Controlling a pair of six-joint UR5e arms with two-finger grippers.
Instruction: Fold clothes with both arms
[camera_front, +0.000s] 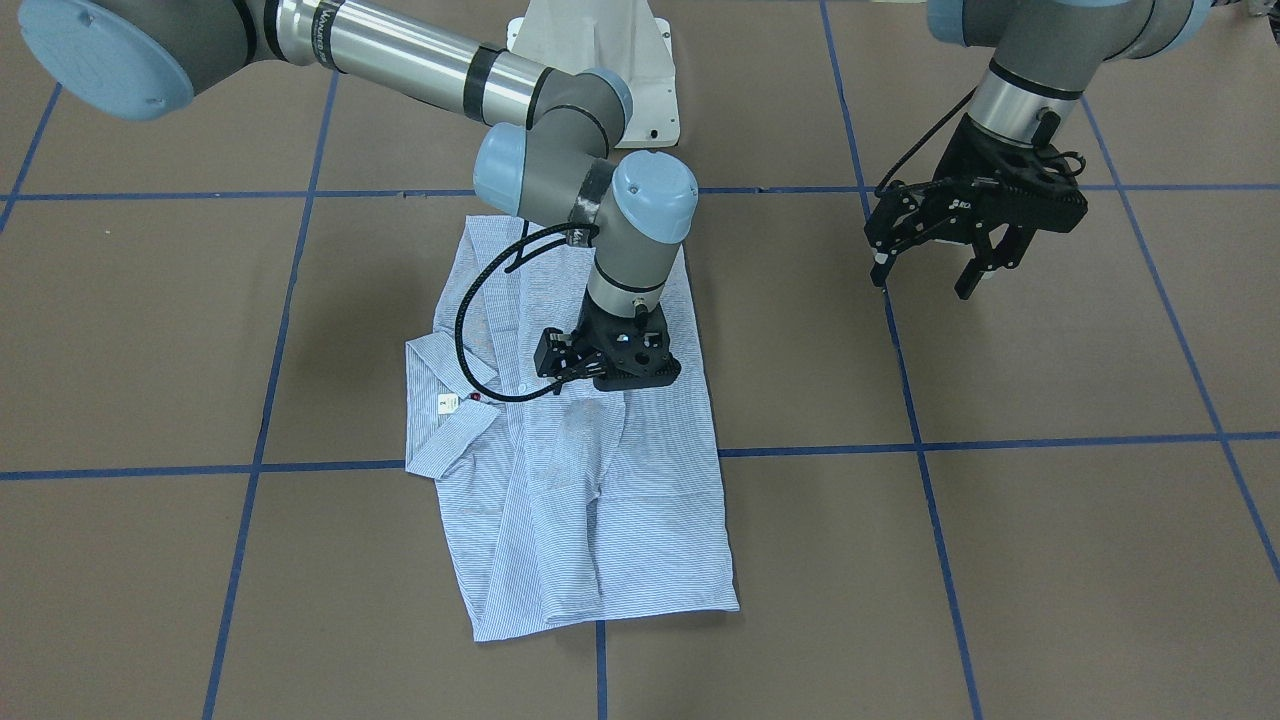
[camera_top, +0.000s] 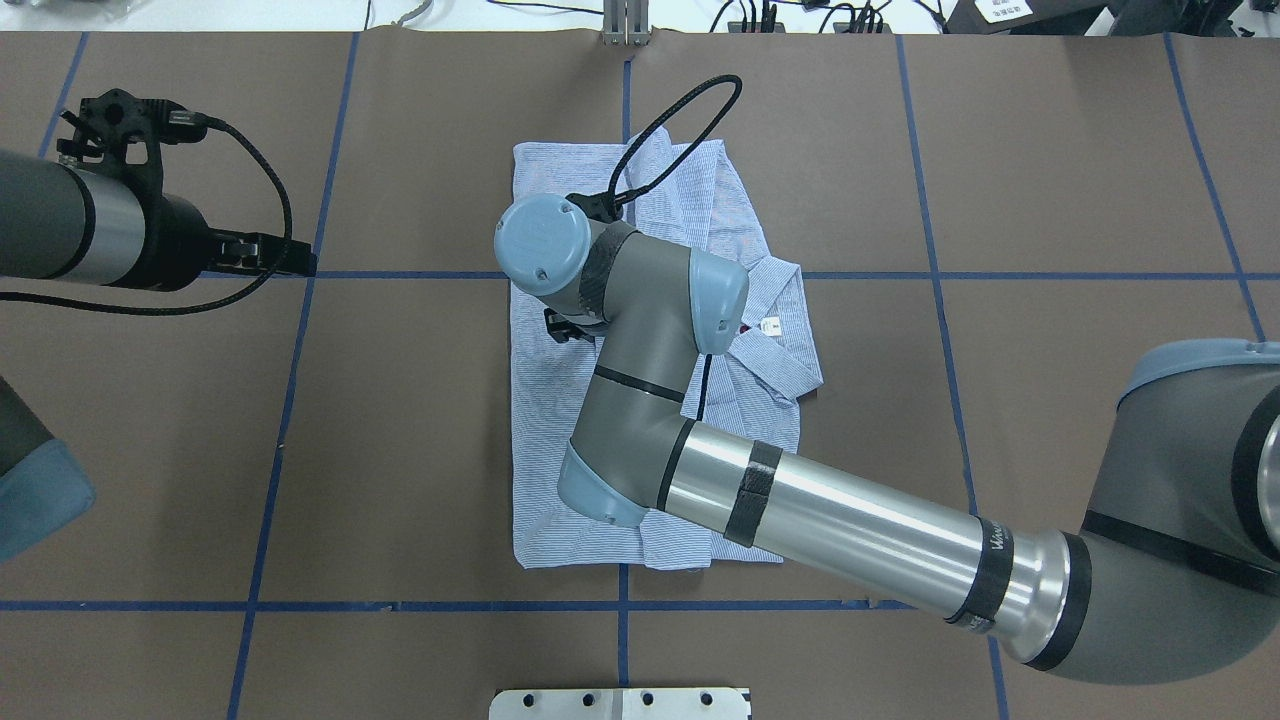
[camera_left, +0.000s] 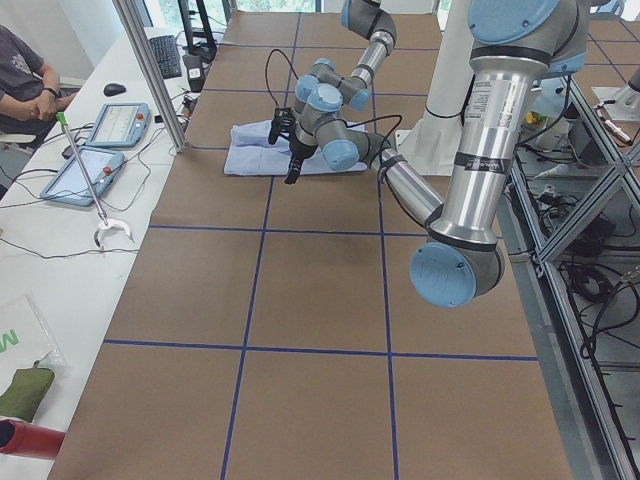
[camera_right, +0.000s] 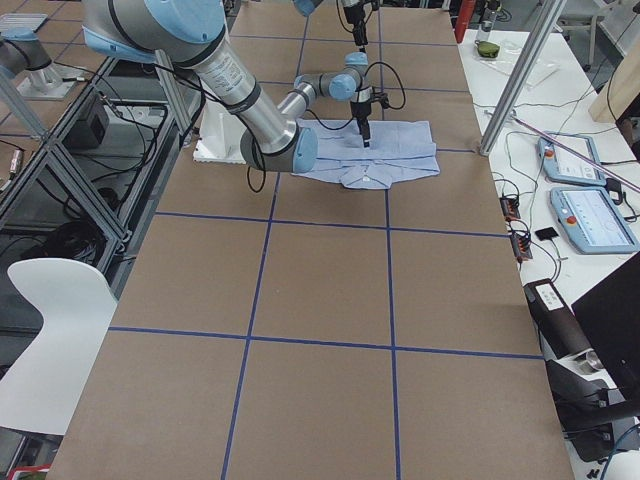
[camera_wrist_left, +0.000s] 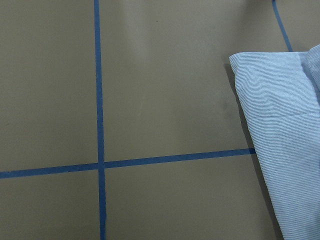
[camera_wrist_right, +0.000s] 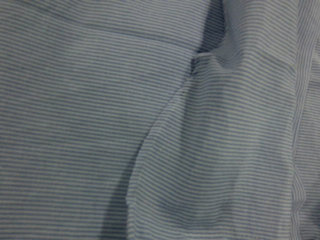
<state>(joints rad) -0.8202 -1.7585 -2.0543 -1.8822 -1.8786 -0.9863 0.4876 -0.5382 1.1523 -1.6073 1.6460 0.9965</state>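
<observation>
One striped shirt (camera_front: 600, 500) lies part folded in the middle of the bench (camera_front: 1050, 520); it is soft, light and floppy, so I would pinch a corner or edge; the right gripper (camera_front: 600, 372) points down on its middle, and it is open and holds nothing; the left gripper (camera_front: 922, 285) hangs spread and empty, at 9 o'clock from the shirt in the overhead view; two grippers in all.

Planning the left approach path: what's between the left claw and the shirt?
Nothing between left claw and shirt but bare brown table crossed by blue tape lines, as the overhead and front-facing views show.
</observation>
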